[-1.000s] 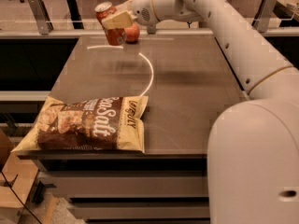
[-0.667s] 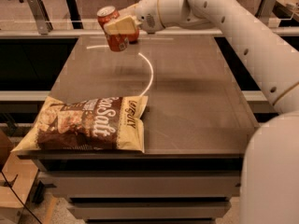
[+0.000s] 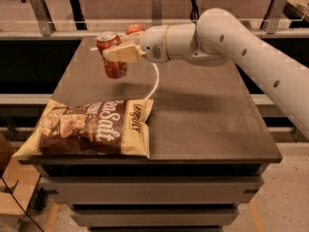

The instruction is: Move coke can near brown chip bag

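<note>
The coke can (image 3: 111, 55) is red with a silver top and hangs tilted in the air above the left part of the dark table. My gripper (image 3: 117, 53) is shut on the can, its tan fingers (image 3: 123, 55) clamped across the can's side. The brown chip bag (image 3: 91, 127) lies flat at the table's front left corner, with white "Sea Salt" lettering and tan edges. The can is above and behind the bag, apart from it.
A red apple (image 3: 134, 29) sits at the back of the table (image 3: 207, 115), behind my gripper. A white curved line (image 3: 155, 83) runs across the tabletop. My white arm (image 3: 241, 47) spans in from the right. Railings stand behind the table.
My gripper has carried the coke can forward, away from the apple and closer to the chip bag. The bag has not moved.
</note>
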`<state>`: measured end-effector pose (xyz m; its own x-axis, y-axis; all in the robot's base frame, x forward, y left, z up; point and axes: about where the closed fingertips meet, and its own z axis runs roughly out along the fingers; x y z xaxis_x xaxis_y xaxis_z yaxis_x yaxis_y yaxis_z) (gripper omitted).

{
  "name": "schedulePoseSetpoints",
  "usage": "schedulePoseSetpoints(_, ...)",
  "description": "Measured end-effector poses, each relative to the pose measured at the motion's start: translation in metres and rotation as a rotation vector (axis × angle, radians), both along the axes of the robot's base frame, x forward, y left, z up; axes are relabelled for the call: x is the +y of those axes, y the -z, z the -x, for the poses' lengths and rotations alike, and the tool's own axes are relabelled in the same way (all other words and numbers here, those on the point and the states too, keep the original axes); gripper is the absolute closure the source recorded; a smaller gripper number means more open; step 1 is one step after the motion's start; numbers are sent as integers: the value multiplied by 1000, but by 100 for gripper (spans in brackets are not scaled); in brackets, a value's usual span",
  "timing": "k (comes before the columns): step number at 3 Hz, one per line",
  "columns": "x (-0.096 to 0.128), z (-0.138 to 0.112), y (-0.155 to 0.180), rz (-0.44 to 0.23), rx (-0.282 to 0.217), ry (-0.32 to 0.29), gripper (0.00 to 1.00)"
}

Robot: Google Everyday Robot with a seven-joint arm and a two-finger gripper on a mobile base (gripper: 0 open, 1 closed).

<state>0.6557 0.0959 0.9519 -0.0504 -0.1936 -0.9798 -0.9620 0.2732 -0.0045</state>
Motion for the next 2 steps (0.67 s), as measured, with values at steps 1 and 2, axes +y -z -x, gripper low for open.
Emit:
schedulePoseSetpoints(1,6,26,19,-20,21,-48,100)
schedulePoseSetpoints(2,11,44,35,-12,22,-108,82)
